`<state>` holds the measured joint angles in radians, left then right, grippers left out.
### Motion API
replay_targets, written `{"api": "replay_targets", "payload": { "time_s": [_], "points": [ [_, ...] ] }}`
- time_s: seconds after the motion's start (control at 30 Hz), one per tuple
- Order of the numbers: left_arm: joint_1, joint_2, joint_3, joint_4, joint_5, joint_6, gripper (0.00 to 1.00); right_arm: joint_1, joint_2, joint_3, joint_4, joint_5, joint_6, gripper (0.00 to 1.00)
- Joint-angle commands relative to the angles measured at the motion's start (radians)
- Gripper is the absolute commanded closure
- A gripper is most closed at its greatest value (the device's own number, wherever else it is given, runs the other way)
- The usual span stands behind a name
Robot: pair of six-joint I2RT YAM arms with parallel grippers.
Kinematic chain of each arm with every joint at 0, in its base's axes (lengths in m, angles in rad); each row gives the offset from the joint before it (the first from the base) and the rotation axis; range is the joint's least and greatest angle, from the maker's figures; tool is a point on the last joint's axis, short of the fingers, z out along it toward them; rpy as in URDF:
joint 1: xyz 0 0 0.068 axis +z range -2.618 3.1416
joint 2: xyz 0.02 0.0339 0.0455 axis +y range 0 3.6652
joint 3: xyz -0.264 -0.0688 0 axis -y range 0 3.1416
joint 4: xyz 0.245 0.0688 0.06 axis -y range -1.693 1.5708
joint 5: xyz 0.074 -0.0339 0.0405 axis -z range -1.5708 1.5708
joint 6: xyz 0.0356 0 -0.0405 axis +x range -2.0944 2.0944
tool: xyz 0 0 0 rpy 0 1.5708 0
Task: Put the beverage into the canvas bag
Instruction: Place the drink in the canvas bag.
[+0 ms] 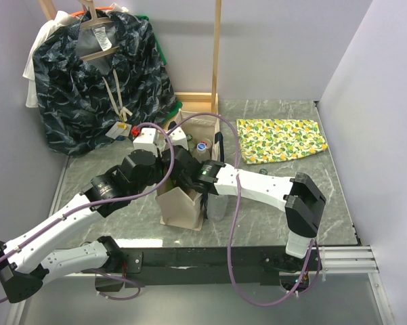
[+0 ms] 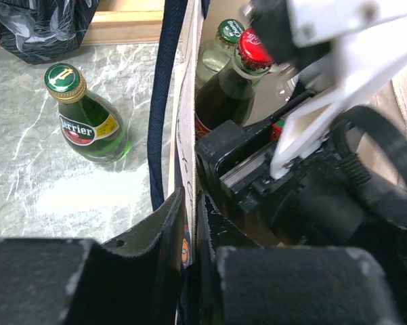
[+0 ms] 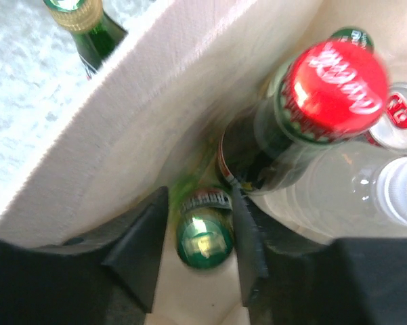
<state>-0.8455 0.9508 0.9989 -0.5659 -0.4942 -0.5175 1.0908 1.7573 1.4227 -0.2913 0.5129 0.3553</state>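
The beige canvas bag point(image 1: 183, 208) stands at the table's middle between my two arms. My left gripper point(image 1: 168, 175) is shut on the bag's side wall point(image 2: 187, 135), next to its dark strap point(image 2: 164, 101). My right gripper point(image 1: 193, 178) reaches down inside the bag. In the right wrist view its jaws point(image 3: 193, 237) stand open around a green-capped bottle point(image 3: 204, 245), with a gap on the left side. A red-capped cola bottle point(image 3: 335, 78) stands beside it in the bag. A green Perrier bottle point(image 2: 88, 118) stands on the table outside the bag.
A can top point(image 3: 393, 112) and a white cap point(image 3: 403, 189) also show inside the bag. A dark blue patterned garment point(image 1: 98, 74) hangs at the back left on a wooden frame point(image 1: 217, 54). A lemon-print cloth point(image 1: 281, 139) lies at the back right.
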Motion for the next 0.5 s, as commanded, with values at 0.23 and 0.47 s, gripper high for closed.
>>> {"api": "replay_targets", "payload": {
  "time_s": [0.23,0.47],
  "points": [
    [0.000,-0.027,0.020,0.000,-0.018,0.004,0.78,0.004,-0.085,0.056,0.086,0.049,0.017,0.41],
    [0.000,-0.030,0.021,-0.003,-0.021,0.004,0.76,0.006,-0.117,0.050,0.090,0.058,0.014,0.37]
  ]
}}
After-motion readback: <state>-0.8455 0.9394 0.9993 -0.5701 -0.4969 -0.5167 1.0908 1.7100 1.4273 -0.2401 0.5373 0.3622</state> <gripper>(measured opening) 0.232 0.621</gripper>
